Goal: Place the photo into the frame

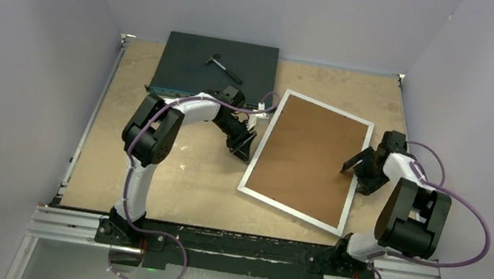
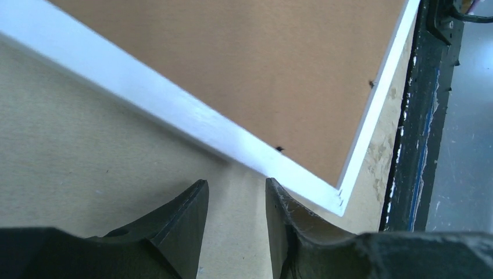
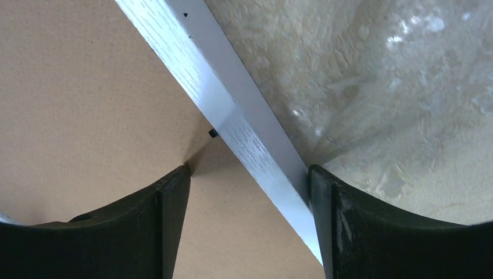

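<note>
- The frame [image 1: 289, 210] lies flat on the bench [image 1: 174, 173], back up, with a brown backing board [image 1: 310, 159] filling it.
- The photo shows in no view. Whether it sits under the board I cannot tell.
- The left tool [image 1: 243, 146] is just beside the frame's left rail, fingers parted and empty.
- The right tool [image 1: 351, 165] straddles the right rail, fingers wide apart, one over the board and one at the rail's outer edge. It grips nothing.
- The step in hand looks like work on the frame's edges, probably taking hold of the right rail.
- To do it well, centre the rail between the fingers and close squarely. The inner finger should ride on the rail and not dig into the board.
- The left tool should steady the far rail so the frame does not slide.
- The top view alone shows the whole frame, its slant, and the dark box [image 1: 214, 69] behind.
- The right wrist view shows a small black tab [image 3: 213, 133] at the board's edge.
- The left wrist view alone shows the bare gap between its fingers and the frame's near corner.
</note>
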Controlling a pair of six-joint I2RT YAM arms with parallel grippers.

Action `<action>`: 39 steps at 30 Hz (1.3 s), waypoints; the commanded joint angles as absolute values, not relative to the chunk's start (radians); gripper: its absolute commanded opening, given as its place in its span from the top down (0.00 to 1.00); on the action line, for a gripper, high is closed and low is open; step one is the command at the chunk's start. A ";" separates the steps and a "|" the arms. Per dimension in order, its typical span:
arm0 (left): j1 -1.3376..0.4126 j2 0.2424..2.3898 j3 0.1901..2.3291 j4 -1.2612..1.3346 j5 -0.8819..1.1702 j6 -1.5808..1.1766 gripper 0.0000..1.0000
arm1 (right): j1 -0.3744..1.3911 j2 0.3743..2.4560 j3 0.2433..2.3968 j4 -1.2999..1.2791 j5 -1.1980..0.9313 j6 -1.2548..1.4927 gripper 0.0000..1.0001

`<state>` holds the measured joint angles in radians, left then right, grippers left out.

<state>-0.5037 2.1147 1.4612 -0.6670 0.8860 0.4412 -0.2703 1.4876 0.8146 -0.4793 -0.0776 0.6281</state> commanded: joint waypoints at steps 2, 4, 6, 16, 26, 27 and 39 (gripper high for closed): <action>-0.545 2.103 1.428 -0.601 0.932 0.450 0.62 | -0.260 1.578 0.913 -0.321 -0.188 0.692 0.30; -0.555 2.120 1.429 -0.551 0.920 0.411 0.64 | -0.261 1.621 0.948 -0.305 -0.182 0.704 0.32; -0.559 2.133 1.439 -0.496 0.916 0.363 0.65 | -0.261 1.661 0.975 -0.287 -0.173 0.718 0.33; -0.564 2.215 1.564 -0.318 0.832 0.206 0.68 | -0.261 1.829 1.107 -0.230 -0.161 0.721 0.32; -0.563 2.264 1.609 -0.283 0.768 0.166 0.72 | -0.315 1.559 1.104 -0.500 0.069 0.627 0.04; -0.563 2.262 1.606 -0.284 0.763 0.164 0.72 | -0.316 1.527 1.093 -0.531 0.070 0.620 0.04; -0.545 2.242 1.578 -0.260 0.798 0.137 0.75 | -0.320 1.302 0.949 -0.800 0.013 0.589 0.08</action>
<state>-0.5552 2.2402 1.5921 -0.3462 0.8673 0.1177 -0.3153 1.3193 0.9958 -0.6960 0.0456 0.6033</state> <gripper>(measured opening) 0.261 0.928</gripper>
